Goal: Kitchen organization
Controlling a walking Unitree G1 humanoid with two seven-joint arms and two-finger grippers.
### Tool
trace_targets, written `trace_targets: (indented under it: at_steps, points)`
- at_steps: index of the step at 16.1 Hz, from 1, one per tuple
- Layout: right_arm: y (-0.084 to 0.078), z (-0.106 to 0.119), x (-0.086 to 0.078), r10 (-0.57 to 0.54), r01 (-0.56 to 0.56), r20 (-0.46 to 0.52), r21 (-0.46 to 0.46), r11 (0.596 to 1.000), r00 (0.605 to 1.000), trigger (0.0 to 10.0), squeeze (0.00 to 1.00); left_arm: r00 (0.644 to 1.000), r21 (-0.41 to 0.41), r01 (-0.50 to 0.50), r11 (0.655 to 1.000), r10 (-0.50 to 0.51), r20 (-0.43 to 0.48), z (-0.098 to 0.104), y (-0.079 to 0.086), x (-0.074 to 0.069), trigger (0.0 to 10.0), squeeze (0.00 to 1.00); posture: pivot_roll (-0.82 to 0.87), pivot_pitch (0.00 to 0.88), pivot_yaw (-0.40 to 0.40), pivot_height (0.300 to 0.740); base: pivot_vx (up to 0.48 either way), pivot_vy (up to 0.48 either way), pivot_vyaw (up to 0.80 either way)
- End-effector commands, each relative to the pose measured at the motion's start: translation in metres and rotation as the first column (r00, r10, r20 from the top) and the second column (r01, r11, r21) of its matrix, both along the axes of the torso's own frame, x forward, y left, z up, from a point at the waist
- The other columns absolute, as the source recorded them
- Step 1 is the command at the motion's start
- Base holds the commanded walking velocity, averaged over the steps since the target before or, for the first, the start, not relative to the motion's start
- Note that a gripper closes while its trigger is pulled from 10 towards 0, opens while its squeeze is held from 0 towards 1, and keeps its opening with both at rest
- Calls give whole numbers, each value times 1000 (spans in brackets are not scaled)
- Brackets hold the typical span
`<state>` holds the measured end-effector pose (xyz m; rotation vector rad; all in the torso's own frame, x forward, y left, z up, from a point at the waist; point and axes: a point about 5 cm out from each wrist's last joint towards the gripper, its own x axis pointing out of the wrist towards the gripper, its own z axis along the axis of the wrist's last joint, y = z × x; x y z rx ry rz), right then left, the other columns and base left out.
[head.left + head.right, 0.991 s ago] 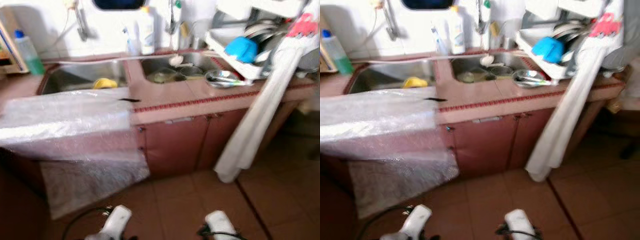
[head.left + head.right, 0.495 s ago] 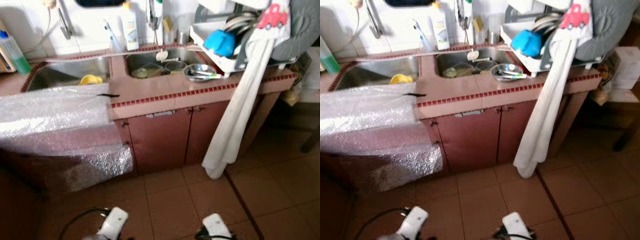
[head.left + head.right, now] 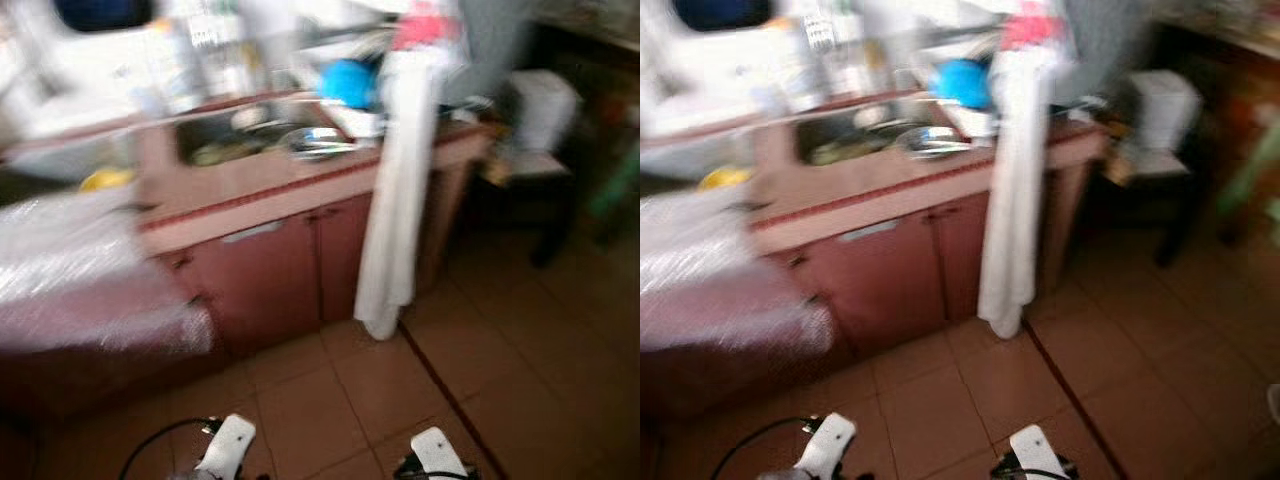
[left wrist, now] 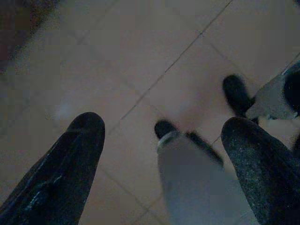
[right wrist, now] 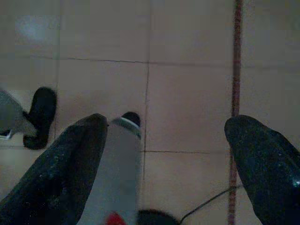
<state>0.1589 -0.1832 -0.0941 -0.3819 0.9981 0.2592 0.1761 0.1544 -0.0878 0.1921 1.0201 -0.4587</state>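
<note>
Blurred pink table (image 3: 262, 192) edge with sink (image 3: 232, 140) and dishes, white towel (image 3: 392, 190) hanging over its front, open tiled floor (image 3: 520, 340) beside, left tool (image 4: 161, 164) and right tool (image 5: 164, 159) spread, hanging over floor tiles

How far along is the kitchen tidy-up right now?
Nothing shows as finished: dishes sit in the sink and a metal bowl on the counter. Nothing is in hand; the left gripper and right gripper hang open over the floor. The blurred picture settles nothing about progress.
</note>
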Motion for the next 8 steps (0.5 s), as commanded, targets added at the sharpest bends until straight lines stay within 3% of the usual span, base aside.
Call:
trace_targets:
  at_steps: [1, 8]
  points:
    - [4, 1, 3, 9, -9, 3, 8, 1000, 1000, 10000, 0, 1000, 19, 1, 1000, -1, -5, -1, 6, -2, 10000, 0, -57, 0, 82, 740, 0, 0, -725]
    - [5, 1, 3, 12, -12, 8, 8, 1000, 1000, 10000, 0, 1000, 33, 5, 999, -5, -10, -2, 8, -4, 10000, 0, -60, 0, 90, 740, 0, 0, -724]
